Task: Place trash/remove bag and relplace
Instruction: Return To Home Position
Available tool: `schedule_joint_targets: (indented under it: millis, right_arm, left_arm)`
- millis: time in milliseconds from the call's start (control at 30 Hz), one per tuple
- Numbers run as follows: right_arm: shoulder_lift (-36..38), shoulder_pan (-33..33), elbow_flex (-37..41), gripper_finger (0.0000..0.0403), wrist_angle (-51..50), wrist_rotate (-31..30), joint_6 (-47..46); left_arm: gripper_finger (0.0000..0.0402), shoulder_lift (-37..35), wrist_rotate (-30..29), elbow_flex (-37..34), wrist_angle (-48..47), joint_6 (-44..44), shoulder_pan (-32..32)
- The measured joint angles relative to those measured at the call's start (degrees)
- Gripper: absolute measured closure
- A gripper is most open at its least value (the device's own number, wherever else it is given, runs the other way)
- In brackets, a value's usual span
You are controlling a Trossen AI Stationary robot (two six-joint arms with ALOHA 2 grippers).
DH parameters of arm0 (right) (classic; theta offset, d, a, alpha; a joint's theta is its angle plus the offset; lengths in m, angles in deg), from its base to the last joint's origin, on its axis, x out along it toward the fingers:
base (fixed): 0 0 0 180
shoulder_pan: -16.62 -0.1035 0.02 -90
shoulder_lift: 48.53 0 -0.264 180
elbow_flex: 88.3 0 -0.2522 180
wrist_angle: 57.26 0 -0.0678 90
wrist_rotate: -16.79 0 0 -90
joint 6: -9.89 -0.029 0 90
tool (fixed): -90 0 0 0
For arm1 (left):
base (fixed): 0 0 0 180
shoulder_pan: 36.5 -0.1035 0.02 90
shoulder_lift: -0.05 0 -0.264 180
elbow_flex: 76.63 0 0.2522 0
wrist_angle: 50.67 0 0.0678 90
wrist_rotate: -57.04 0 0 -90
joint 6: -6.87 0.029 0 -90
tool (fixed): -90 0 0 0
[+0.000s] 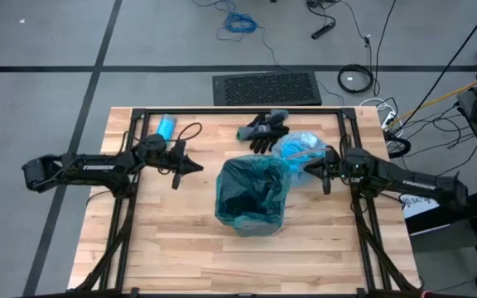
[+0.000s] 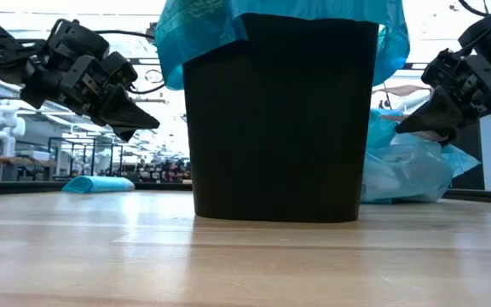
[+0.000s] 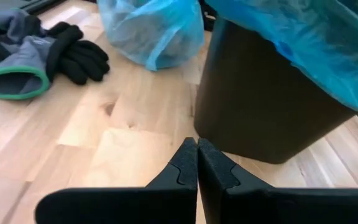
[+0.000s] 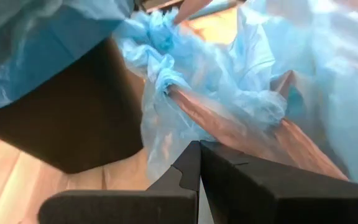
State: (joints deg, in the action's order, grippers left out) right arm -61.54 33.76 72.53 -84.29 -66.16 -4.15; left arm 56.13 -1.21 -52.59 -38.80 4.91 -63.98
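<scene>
A black bin [image 1: 251, 199] stands mid-table, lined with a blue bag whose edge is folded over its rim [image 2: 203, 34]. Behind it to the right a filled, tied blue bag [image 1: 298, 147] lies on the wood; a pale brown drawstring is looped on its outside. My left gripper [image 1: 197, 167] hovers shut to the left of the bin, pointing at it, above the table [image 3: 197, 146]. My right gripper [image 1: 308, 170] is shut to the right of the bin, its tips right at the filled bag [image 4: 199, 149]. My right gripper's shut tips stand close against the filled bag's crumpled upper part, coming level from the table's right side; whether they touch the plastic, I cannot tell. My left gripper touches nothing.
Black gloves [image 1: 263, 131] lie behind the bin. A rolled blue bag [image 1: 166, 126] lies at the far left of the table. A black frame rail [image 1: 238, 110] runs along the table's far and side edges. Bare wood lies in front of the bin.
</scene>
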Motion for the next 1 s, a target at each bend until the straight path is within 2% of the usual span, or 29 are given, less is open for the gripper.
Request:
schedule_joint_targets:
  millis: [200, 433, 567, 700, 867, 1000]
  right_arm:
    - [3.5, 7.2, 0.0, 0.0403, 2.3, 3.7, -0.2]
    - [10.4, 5.9, -0.5, 0.0403, -2.9, 8.4, -6.9]
    - [13.0, 4.5, -0.8, 0.0403, -4.1, 7.9, -7.8]
    - [12.8, 3.8, -0.8, 0.0403, -4.3, 7.9, -8.0]
    - [12.8, 3.6, -0.8, 0.0403, -4.3, 8.1, -8.7]
    - [12.8, 3.6, -0.8, 0.0403, -4.2, 8.1, -8.9]
  left_arm:
    - [0.04, 0.0, 2.6, -1.8, 3.1, -2.0, -2.6]
    - [0.04, -4.4, 2.5, -6.9, 11.9, -12.8, -2.5]
    - [0.04, -9.3, -1.4, -7.8, 11.2, -16.6, -1.0]
    - [0.04, -13.6, -4.7, -7.8, 10.1, -16.5, 1.6]
    - [0.04, -16.6, -9.3, -7.8, 3.0, -18.3, 5.6]
    - [0.04, -17.8, -12.9, -7.8, 2.5, -18.3, 9.5]
